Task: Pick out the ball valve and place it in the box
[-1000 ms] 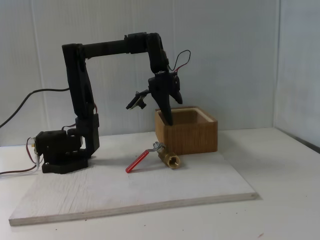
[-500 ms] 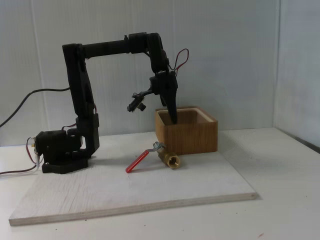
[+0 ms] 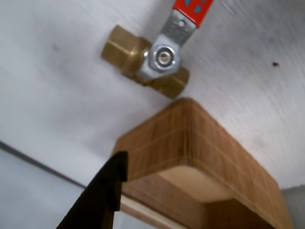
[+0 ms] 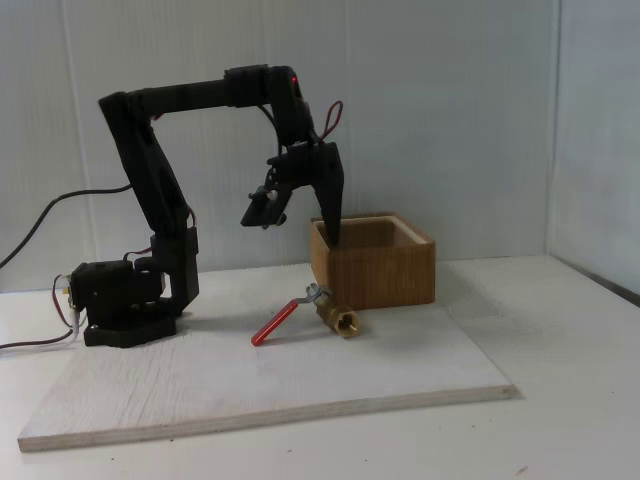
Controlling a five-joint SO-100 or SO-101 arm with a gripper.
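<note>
The ball valve (image 4: pixel 336 319), a brass fitting with a long red lever, lies on the white board just in front of the box's left corner. In the wrist view the ball valve (image 3: pixel 145 62) is at the top, with its silvery stem facing the camera and its red lever running off the top edge. The wooden box (image 4: pixel 375 265) stands open-topped behind it, and a corner of the box (image 3: pixel 190 138) sits low in the wrist view. My gripper (image 4: pixel 335 230) hangs pointing down over the box's left rim, open and holding nothing. One black finger (image 3: pixel 102 193) shows at the lower left.
The white board (image 4: pixel 200 385) has free room left of and in front of the valve. The arm's base (image 4: pixel 120 300) stands at the board's back left with cables trailing off to the left. A pale wall closes the back.
The arm has swung a little to the left and its elbow has dropped. The gripper has turned at the wrist above the box's left edge. Valve and box have not moved.
</note>
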